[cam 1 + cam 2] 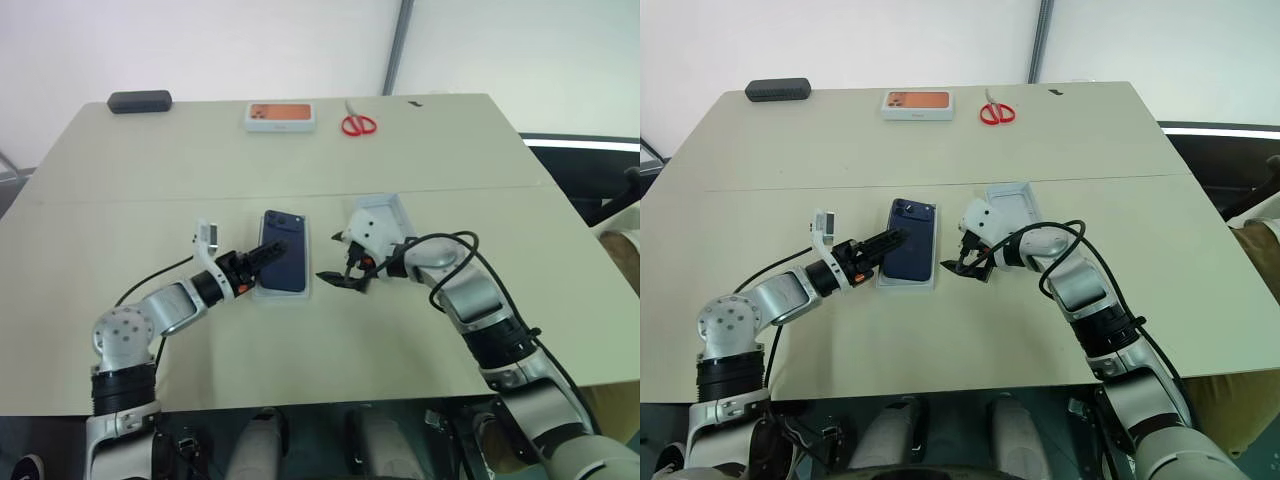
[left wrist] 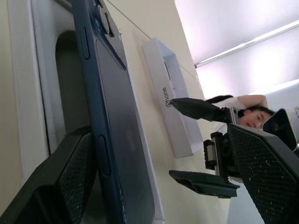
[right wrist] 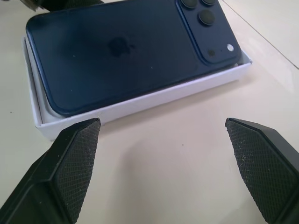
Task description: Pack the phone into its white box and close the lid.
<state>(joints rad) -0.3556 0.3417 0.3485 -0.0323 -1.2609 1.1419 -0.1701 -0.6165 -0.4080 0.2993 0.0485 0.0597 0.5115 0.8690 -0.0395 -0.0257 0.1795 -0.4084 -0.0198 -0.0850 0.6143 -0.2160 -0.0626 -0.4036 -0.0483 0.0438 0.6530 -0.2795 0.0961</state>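
A: Where's the phone [image 1: 283, 262]?
B: Centre of the frame, back up, lying in the box [image 1: 306, 287], one long edge tilted up.
A: The lid [image 1: 384, 218]?
B: Just right of the box, inside facing up.
A: The grippers?
B: Left gripper [image 1: 268, 257] open wide, fingers at the phone's left long edge. Right gripper [image 1: 338, 260] open wide and empty, between box and lid.

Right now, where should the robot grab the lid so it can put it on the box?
Probably by its two long side walls, coming from above. The lid lies open side up beside the right gripper, so its thin upright walls are easy to pinch. It must be flipped before covering the phone in the white box.
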